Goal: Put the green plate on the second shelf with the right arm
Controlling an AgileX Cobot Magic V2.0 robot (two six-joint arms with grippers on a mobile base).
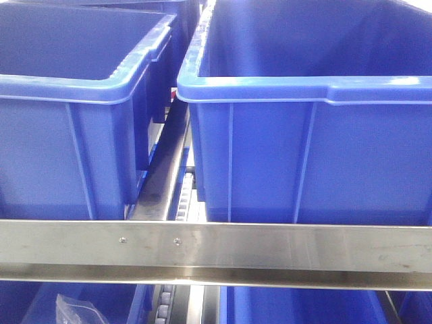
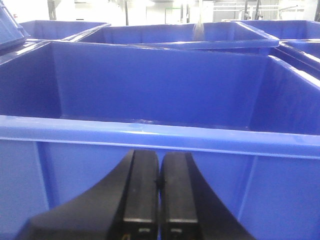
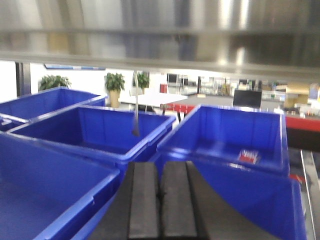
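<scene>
The green plate is out of view in every frame. My left gripper (image 2: pixel 159 181) is shut with nothing between its black fingers, and it sits just in front of the outer wall of a large blue bin (image 2: pixel 150 90). My right gripper (image 3: pixel 160 172) is also shut and empty. It hovers over the gap between blue bins (image 3: pixel 227 132), under a steel shelf rail (image 3: pixel 160 45).
Two blue bins (image 1: pixel 74 108) (image 1: pixel 310 128) stand side by side on a roller rack behind a steel crossbar (image 1: pixel 216 250). A clear plastic bag (image 1: pixel 77 309) lies in the lower left bin. A red-and-white packet (image 3: pixel 248 156) lies in a bin farther back on the right. More bins (image 3: pixel 95 127) stand behind.
</scene>
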